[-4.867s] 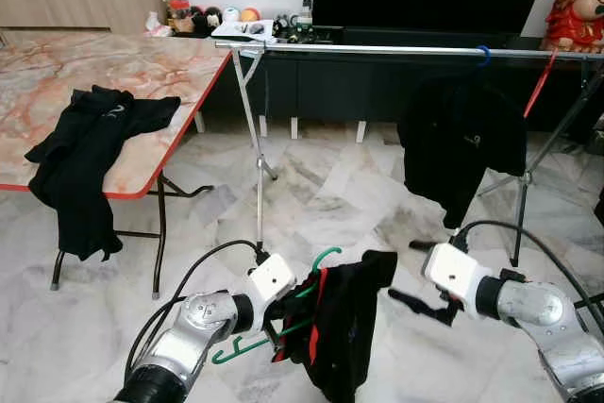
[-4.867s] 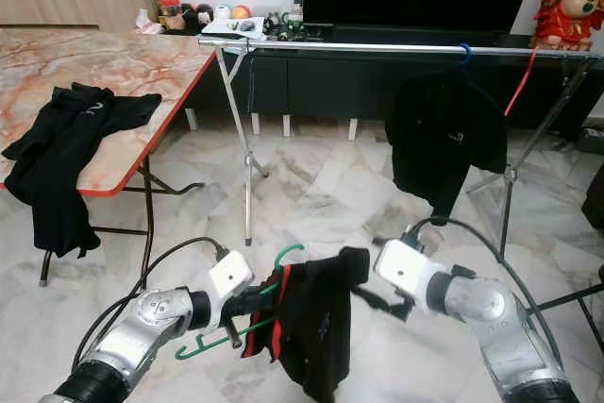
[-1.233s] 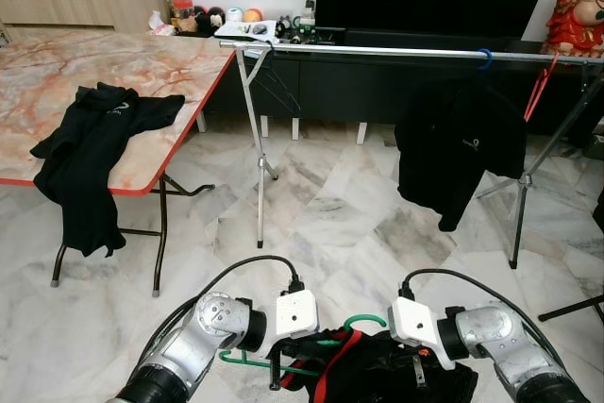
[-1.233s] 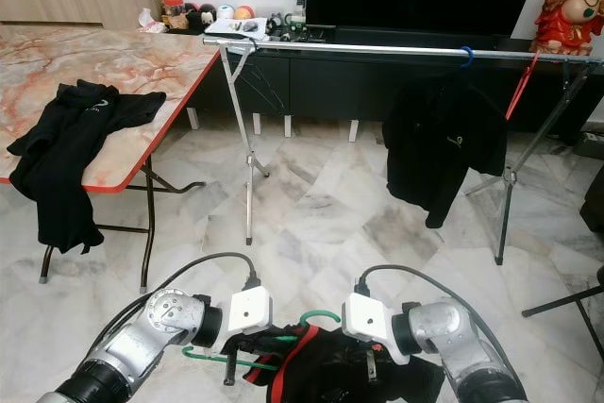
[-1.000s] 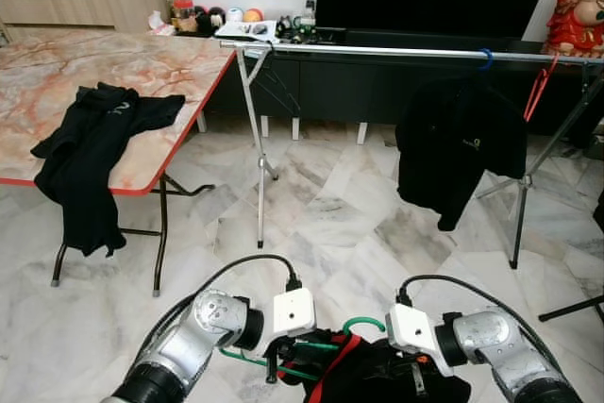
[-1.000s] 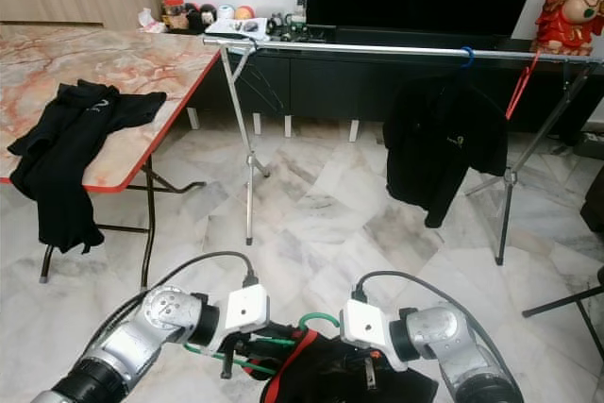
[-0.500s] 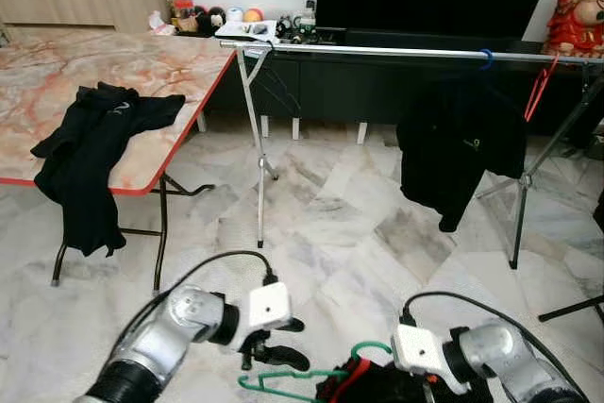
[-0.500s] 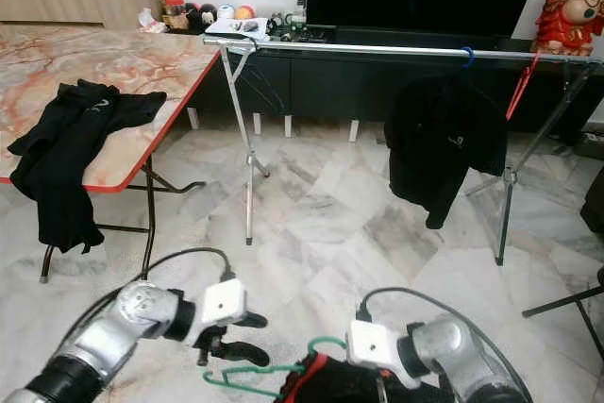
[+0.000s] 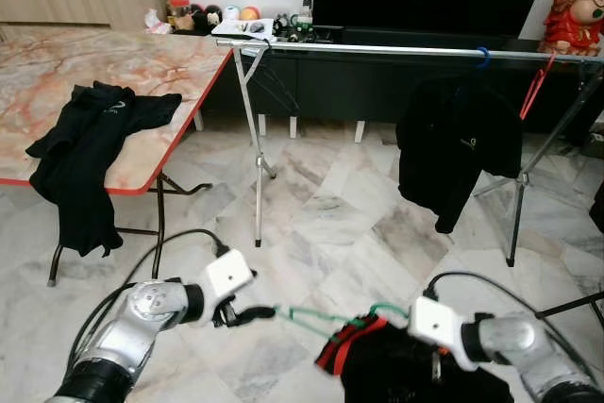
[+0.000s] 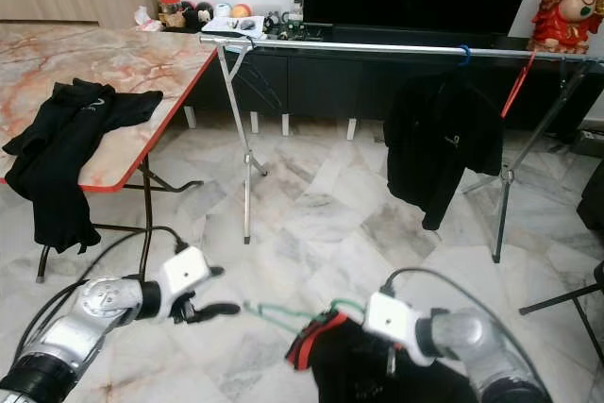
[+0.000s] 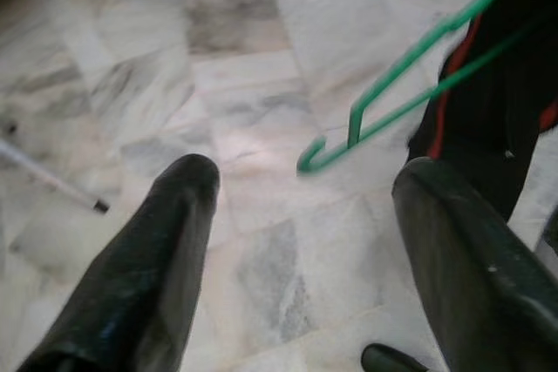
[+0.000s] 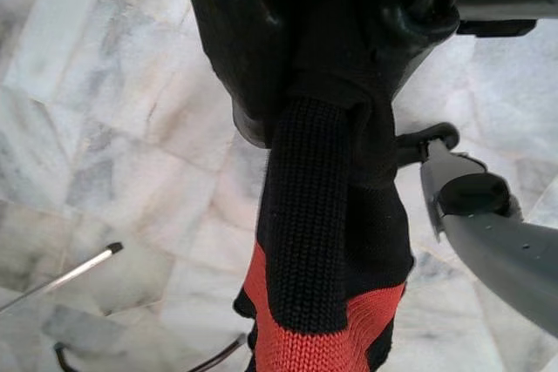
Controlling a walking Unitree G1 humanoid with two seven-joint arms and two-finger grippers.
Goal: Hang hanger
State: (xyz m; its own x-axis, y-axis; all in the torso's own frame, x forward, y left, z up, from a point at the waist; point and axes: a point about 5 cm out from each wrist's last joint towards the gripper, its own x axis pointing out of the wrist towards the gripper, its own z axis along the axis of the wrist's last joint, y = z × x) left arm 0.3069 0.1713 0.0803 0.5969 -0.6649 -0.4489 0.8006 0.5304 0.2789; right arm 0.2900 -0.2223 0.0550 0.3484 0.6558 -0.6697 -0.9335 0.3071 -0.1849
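My right claw [image 12: 349, 93] grips only the shirt [image 9: 415, 370], and my open left claw [image 11: 305, 206] sits just short of the hanger [image 9: 326, 320], so it may slip

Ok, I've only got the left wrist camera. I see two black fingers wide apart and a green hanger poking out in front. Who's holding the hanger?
Observer: The right gripper. It's pinched shut on the knit collar of a black shirt with red trim, and the green hanger sticks out of that shirt.
Operator: Where does it get hung?
Observer: A long silver rail stands across the room ahead. One black top hangs on it already.
Operator: Any more clothes?
Observer: Yes, a black garment lies on the marble table to the robot's left, drooping over its edge.
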